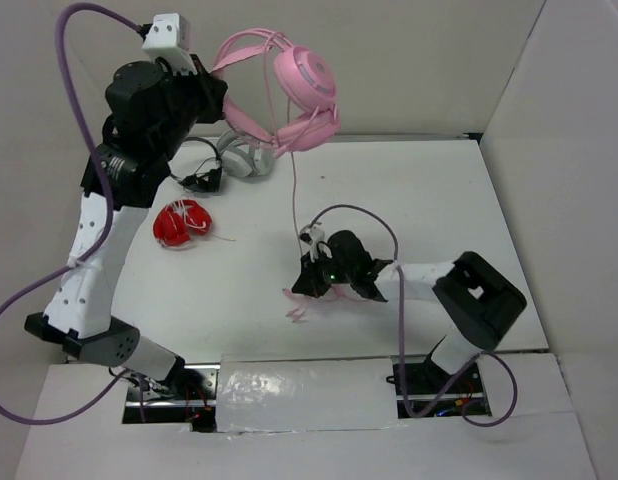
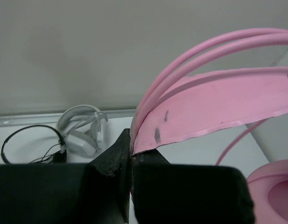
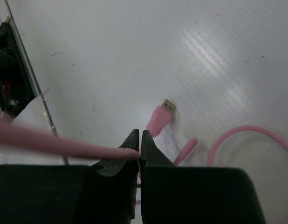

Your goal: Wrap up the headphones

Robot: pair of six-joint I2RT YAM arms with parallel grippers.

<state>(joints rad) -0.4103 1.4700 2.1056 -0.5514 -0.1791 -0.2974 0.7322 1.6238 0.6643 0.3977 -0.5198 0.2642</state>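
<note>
Pinched shut up close, both of my claws hold the pink headphones (image 1: 304, 85): band up high, cable down low.

Nearest in, my right claw (image 3: 140, 140) is pressed together on the thin pink cable (image 3: 65, 144), low over the desk (image 1: 419, 200). Just past its tips the cable's plug (image 3: 161, 117) lies on the white surface beside a loose pink loop. My left claw (image 2: 131, 144) is clamped on the edge of the flat pink headband (image 2: 214, 102) and holds the headphones in the air above the back of the desk. The earcups hang down, and the cable drops from them to my right claw. Farther back, by the wall, white-grey headphones (image 2: 81, 128) lie on the desk with thin black headphones (image 2: 27, 140) just beside them. A red bundle (image 1: 182, 223) sits on the desk, well apart from the cable.
</note>
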